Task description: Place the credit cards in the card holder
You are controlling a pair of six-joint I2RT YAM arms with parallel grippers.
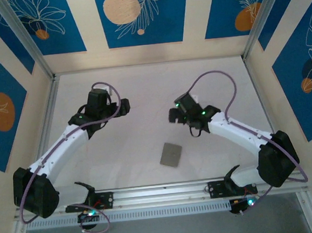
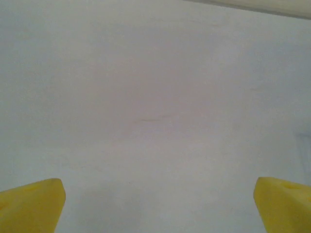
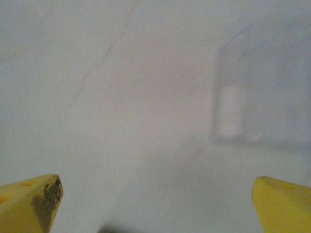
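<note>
**Both grippers spread and empty, grey holder lying between the arms**

The card holder (image 1: 171,154) is lying flat on the white table (image 1: 142,80), slightly right of centre and toward the near edge, apart from both arms. The left gripper (image 1: 122,107) is hovering well to its far left, and the right gripper (image 1: 173,115) is hanging near it on its far side. In the wrist views the left gripper's yellow fingers (image 2: 31,206) and the right gripper's fingers (image 3: 29,204) are standing wide apart, pinching nothing.

The holder is looking thin, light and probably soft at its fold. Lying flush on a smooth top, it is likely to slide rather than lift. Taking it by a corner or free edge seems wisest, with one gripper pinning it down. Whether cards are sitting inside cannot be told.
</note>
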